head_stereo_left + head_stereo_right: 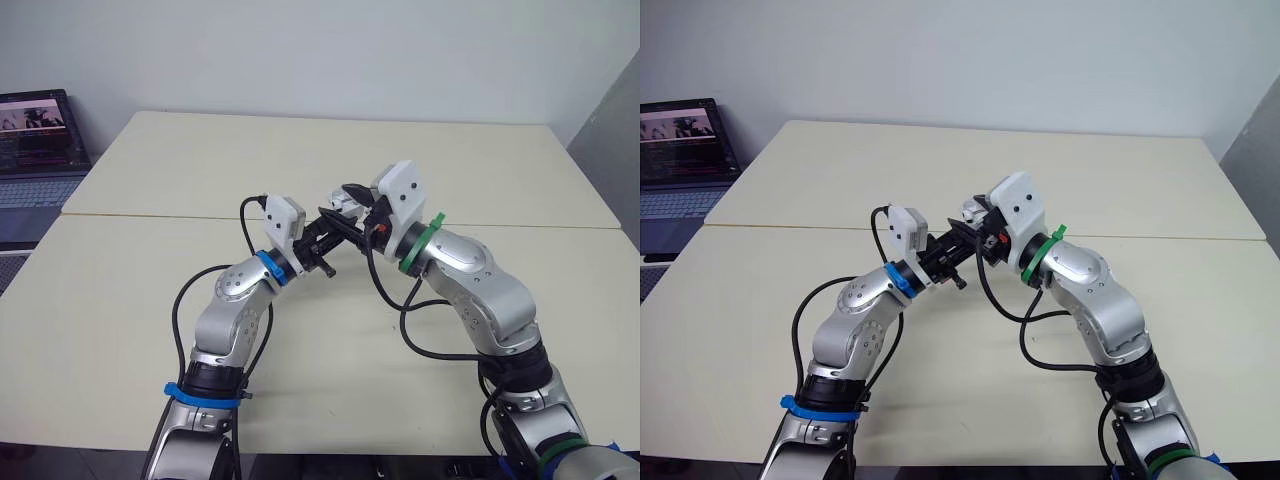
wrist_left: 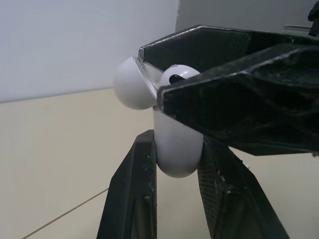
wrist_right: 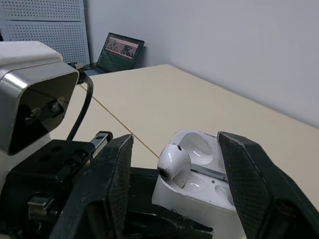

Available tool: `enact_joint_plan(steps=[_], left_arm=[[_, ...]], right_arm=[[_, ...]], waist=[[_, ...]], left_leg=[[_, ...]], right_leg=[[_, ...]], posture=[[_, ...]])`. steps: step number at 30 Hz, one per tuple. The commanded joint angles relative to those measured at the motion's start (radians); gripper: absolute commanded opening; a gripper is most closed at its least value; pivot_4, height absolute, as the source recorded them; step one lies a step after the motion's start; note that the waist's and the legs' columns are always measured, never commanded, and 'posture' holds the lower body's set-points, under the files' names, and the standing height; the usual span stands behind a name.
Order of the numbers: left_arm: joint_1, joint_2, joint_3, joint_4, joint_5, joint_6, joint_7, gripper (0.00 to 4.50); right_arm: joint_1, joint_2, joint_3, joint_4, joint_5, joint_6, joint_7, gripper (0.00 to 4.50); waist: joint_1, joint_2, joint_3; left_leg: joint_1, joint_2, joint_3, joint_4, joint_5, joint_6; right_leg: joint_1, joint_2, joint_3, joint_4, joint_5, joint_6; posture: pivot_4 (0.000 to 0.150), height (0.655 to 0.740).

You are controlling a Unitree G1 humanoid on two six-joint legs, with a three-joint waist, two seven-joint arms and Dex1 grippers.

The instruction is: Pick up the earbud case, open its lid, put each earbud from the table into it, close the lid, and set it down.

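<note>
My left gripper [image 2: 175, 143] is shut on the white earbud case [image 2: 177, 154], holding it above the middle of the table. The case's lid [image 2: 130, 83] stands open. A white earbud [image 3: 173, 162] rests at the mouth of the case [image 3: 199, 191], stem down in a socket. My right gripper [image 3: 177, 144] reaches in from the other side. Its two black fingers [image 3: 107, 184] straddle the case and earbud with a gap on each side, so it is open. In the left eye view the two grippers meet at the case [image 1: 343, 203].
The cream table [image 1: 300, 150] has a seam across its middle. A laptop [image 1: 35, 140] stands open on another surface beyond the far left corner. Black cables loop from both wrists over the near half of the table.
</note>
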Motion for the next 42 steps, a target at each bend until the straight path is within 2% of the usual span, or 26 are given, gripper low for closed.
enact_joint_plan(steps=[1, 23, 27, 31, 39, 42], left_arm=[[-0.019, -0.008, -0.007, -0.044, -0.008, -0.015, -0.001, 0.73], [-0.023, -0.009, -0.001, -0.044, -0.008, -0.016, 0.001, 0.73], [-0.027, -0.011, -0.001, -0.04, -0.007, -0.017, 0.002, 0.73], [-0.026, -0.01, -0.002, -0.042, -0.008, -0.014, 0.002, 0.73], [-0.027, -0.009, -0.004, -0.043, -0.012, -0.011, -0.001, 0.73], [-0.021, -0.005, -0.007, -0.054, -0.028, 0.006, -0.019, 0.73]], right_arm=[[0.004, 0.0, 0.007, -0.014, -0.034, -0.04, 0.002, 2.79], [0.01, 0.012, 0.004, -0.001, -0.099, -0.072, 0.011, 2.79], [0.017, -0.004, 0.018, 0.008, -0.133, -0.106, 0.026, 1.89], [0.019, -0.013, 0.026, 0.014, -0.152, -0.132, 0.035, 0.45], [0.031, -0.013, 0.014, 0.017, -0.155, -0.139, 0.049, 0.36], [0.007, -0.016, -0.043, 0.013, -0.07, -0.105, 0.097, 0.36]], waist=[[0.0, 0.0, 0.0], [0.0, 0.0, 0.0], [0.0, 0.0, 0.0], [0.0, 0.0, 0.0], [0.0, 0.0, 0.0], [0.0, 0.0, 0.0]], left_leg=[[0.0, 0.0, 0.0, 0.0, 0.0, 0.0], [0.0, 0.0, 0.0, 0.0, 0.0, 0.0], [0.0, 0.0, 0.0, 0.0, 0.0, 0.0], [0.0, 0.0, 0.0, 0.0, 0.0, 0.0], [0.0, 0.0, 0.0, 0.001, 0.0, 0.0], [0.0, 0.0, 0.0, 0.001, 0.0, 0.0]], right_leg=[[0.0, 0.0, 0.0, 0.0, 0.0, 0.0], [0.0, 0.0, 0.0, 0.0, 0.001, -0.001], [0.0, 0.0, 0.0, 0.0, 0.001, -0.001], [0.0, 0.0, 0.0, 0.001, 0.001, -0.001], [0.0, 0.0, 0.0, 0.001, 0.001, -0.001], [0.0, 0.0, 0.0, 0.001, 0.001, -0.002]], posture=[[0.15, 0.74], [0.15, 0.74], [0.15, 0.74], [0.15, 0.74], [0.15, 0.74], [0.15, 0.74]])
